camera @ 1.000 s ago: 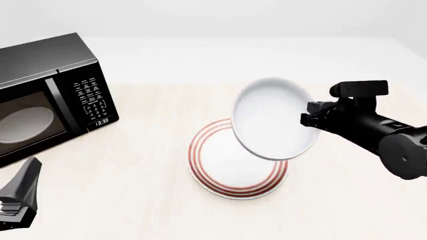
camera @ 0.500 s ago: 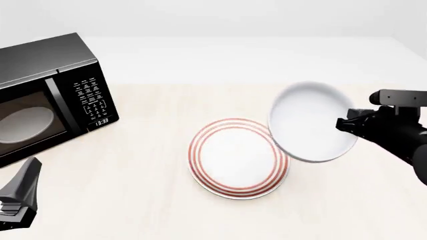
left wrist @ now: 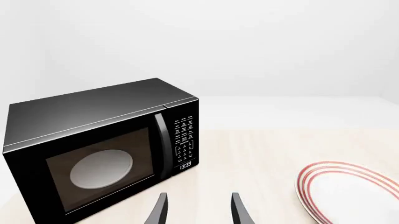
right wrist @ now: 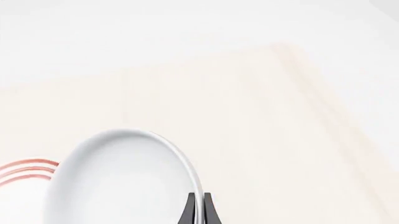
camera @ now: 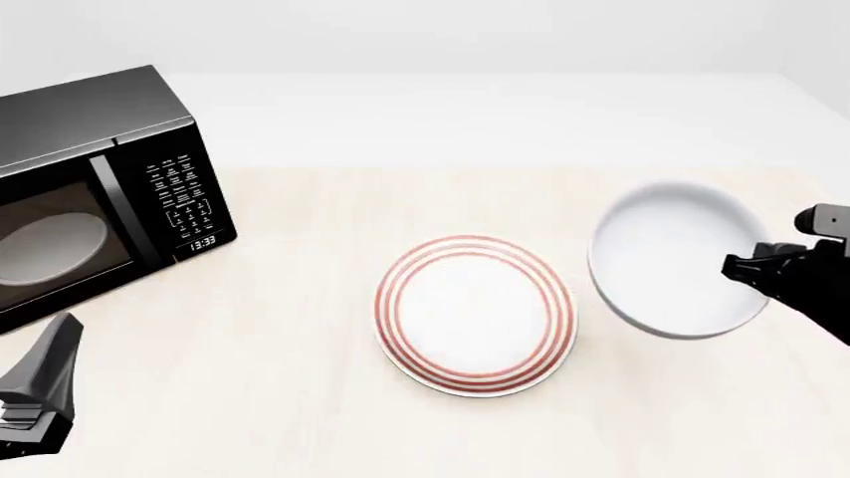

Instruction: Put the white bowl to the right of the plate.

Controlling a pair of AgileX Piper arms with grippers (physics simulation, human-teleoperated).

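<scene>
The white bowl (camera: 671, 257) hangs tilted above the table, just right of the red-ringed plate (camera: 475, 315), which lies flat at the table's middle. My right gripper (camera: 746, 267) is shut on the bowl's right rim. In the right wrist view the fingers (right wrist: 190, 210) pinch the bowl's rim (right wrist: 124, 182), with the plate's rings (right wrist: 25, 169) past its left side. My left gripper (left wrist: 198, 211) is open and empty, low at the front left (camera: 34, 393), facing the microwave. The plate's edge (left wrist: 349, 191) shows in the left wrist view.
A black microwave (camera: 94, 189) stands at the left with its door shut and a pale dish behind the glass; it also shows in the left wrist view (left wrist: 106, 149). The wooden tabletop (camera: 306, 299) runs to the right edge under the bowl.
My right gripper has carried the bowl to the right, from over the plate's far right part to clear of its right side, and lower. The left arm has not moved.
</scene>
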